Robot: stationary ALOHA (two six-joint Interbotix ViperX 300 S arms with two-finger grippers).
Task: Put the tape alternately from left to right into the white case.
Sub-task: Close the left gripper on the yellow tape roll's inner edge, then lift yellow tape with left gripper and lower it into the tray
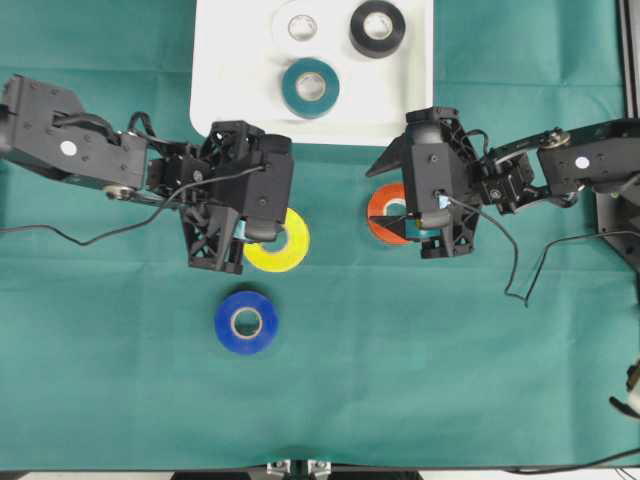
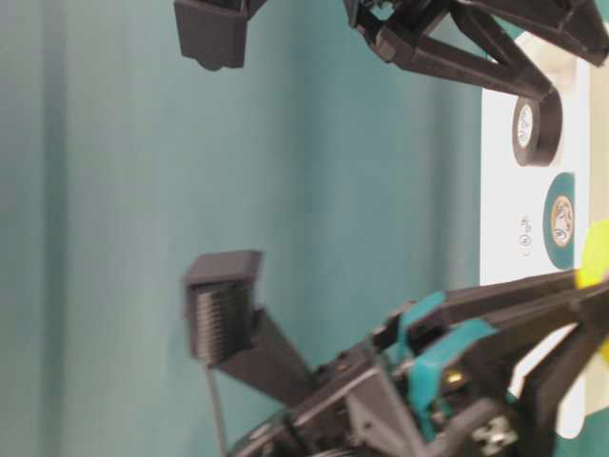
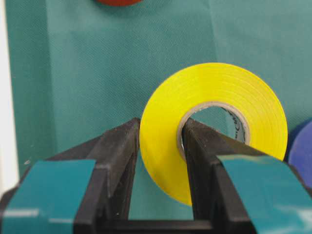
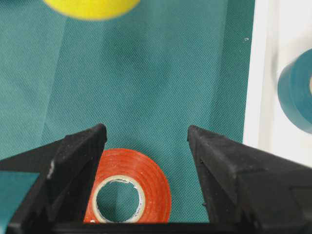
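Tape is what I am moving; the yellow roll point(image 3: 214, 126) is held up over the green cloth point(image 1: 420, 370) just below the white case point(image 1: 225, 70); my left gripper point(image 3: 161, 165) is pinched on its wall, one finger outside, one in the hole. I think it is light, stiff and a bit slick, so the wall is the best place to grab. My right gripper point(image 4: 146, 146) is wide apart over the orange roll point(image 4: 129, 192), near the case. A teal roll point(image 1: 310, 87), a black roll point(image 1: 377, 27) and a white roll point(image 1: 298, 26) lie in the smooth case; a blue roll point(image 1: 246, 321) waits further off; all are round rings.
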